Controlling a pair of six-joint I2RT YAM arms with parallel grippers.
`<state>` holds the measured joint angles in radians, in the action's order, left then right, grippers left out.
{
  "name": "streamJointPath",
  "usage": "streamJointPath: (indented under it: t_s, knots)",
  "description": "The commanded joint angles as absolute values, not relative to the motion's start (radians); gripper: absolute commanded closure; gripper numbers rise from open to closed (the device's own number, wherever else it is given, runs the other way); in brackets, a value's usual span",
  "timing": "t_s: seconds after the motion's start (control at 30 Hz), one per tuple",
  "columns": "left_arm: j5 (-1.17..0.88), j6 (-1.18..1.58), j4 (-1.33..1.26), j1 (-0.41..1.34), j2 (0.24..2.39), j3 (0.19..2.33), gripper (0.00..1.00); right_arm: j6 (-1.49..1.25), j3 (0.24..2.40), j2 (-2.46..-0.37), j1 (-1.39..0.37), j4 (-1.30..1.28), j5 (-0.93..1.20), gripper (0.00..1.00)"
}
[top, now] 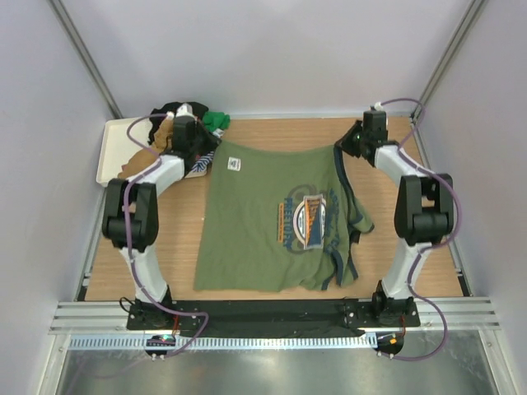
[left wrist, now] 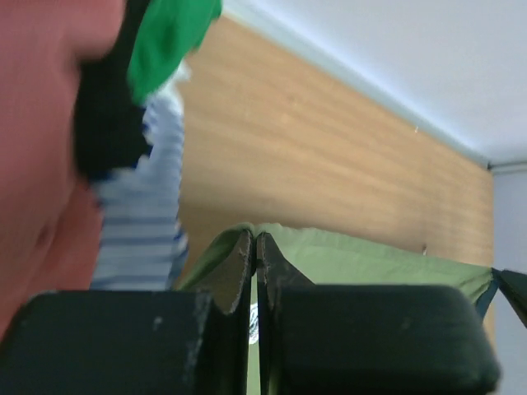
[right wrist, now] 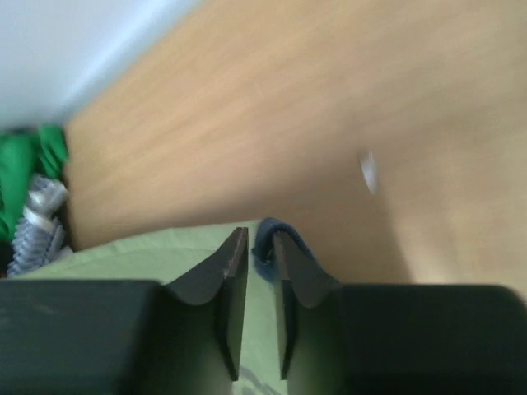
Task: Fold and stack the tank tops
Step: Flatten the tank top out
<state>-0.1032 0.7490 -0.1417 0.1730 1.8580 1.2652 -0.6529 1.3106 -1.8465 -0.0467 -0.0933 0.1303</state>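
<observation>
The olive tank top [top: 255, 222] lies spread print-up on the worktop [top: 280, 132]. The left pincer [left wrist: 254, 247] and right pincer [right wrist: 259, 247] each pinch its far edge, one per corner. Other tops [top: 198, 117] lie heaped at the far left.

My left arm [top: 160, 174] covers part of the heap of tops [top: 165, 111] and of the cream tray [top: 109, 152] beyond the far left corner of the olive green tank top [top: 247, 230]. Its chest print [top: 309, 218] is too small for me to read. In the left wrist view, the red cloth [left wrist: 37, 123] left of it is blurred and cut by the edge.
</observation>
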Motion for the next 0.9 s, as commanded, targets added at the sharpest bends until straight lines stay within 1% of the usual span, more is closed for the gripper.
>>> streamJointPath:
  t_s: [0.0,0.03,0.07,0.1,0.13,0.17,0.23,0.33,0.37,0.5,0.53,0.57,0.63,0.67,0.73,0.77,0.8,0.83,0.87]
  knots:
    - [-0.068,0.739,-0.177,0.169,1.962,1.468,1.00,-0.667,1.606,-1.992,-0.021,-0.003,0.159,0.71]
    - [-0.066,0.745,-0.151,0.166,1.988,1.509,0.91,-0.660,1.661,-2.023,-0.020,-0.073,0.173,0.56]
    - [-0.063,0.752,-0.120,0.161,2.021,1.575,0.74,-0.651,1.704,-2.043,-0.018,-0.102,0.166,0.35]
    - [-0.074,0.750,-0.077,0.153,2.026,1.595,0.57,-0.644,1.741,-2.049,-0.018,-0.135,0.155,0.28]
    - [-0.069,0.738,-0.054,0.153,2.025,1.609,0.42,-0.634,1.735,-2.034,-0.017,-0.167,0.144,0.25]
    - [-0.057,0.735,-0.032,0.155,1.991,1.603,0.35,-0.629,1.718,-2.011,-0.018,-0.173,0.124,0.25]
    - [-0.035,0.729,-0.020,0.155,1.939,1.566,0.19,-0.621,1.631,-1.919,-0.017,-0.213,0.095,0.25]
    - [-0.031,0.706,0.036,0.163,1.829,1.511,0.18,-0.611,1.493,-1.772,-0.017,-0.293,0.026,0.28]
    - [-0.041,0.689,0.060,0.167,1.801,1.491,0.19,-0.606,1.461,-1.737,-0.017,-0.319,0.005,0.33]
    - [-0.032,0.678,0.170,0.250,1.607,1.390,0.21,-0.617,1.294,-1.565,-0.017,-0.419,-0.225,0.38]
    - [-0.026,0.680,0.178,0.268,1.568,1.361,0.21,-0.621,1.270,-1.513,-0.015,-0.451,-0.253,0.40]
    - [-0.023,0.692,0.186,0.305,1.534,1.295,0.21,-0.624,1.223,-1.491,-0.014,-0.459,-0.268,0.42]
    - [-0.025,0.703,0.189,0.345,1.430,1.223,0.22,-0.620,1.175,-1.447,-0.014,-0.465,-0.259,0.44]
    - [-0.018,0.706,0.196,0.389,1.396,1.150,0.23,-0.618,1.152,-1.410,-0.012,-0.466,-0.249,0.44]
    - [0.026,0.716,0.204,0.437,1.291,1.074,0.23,-0.617,1.079,-1.372,-0.014,-0.468,-0.216,0.44]
    - [0.029,0.724,0.207,0.474,1.252,0.996,0.23,-0.617,1.053,-1.355,-0.012,-0.465,-0.204,0.43]
    - [0.041,0.742,0.207,0.489,1.221,0.958,0.22,-0.626,1.004,-1.321,-0.014,-0.457,-0.204,0.39]
    - [0.044,0.747,0.207,0.501,1.192,0.919,0.22,-0.635,0.980,-1.309,-0.012,-0.453,-0.213,0.32]
    - [0.044,0.750,0.207,0.511,1.133,0.854,0.22,-0.643,0.957,-1.299,-0.012,-0.446,-0.215,0.32]
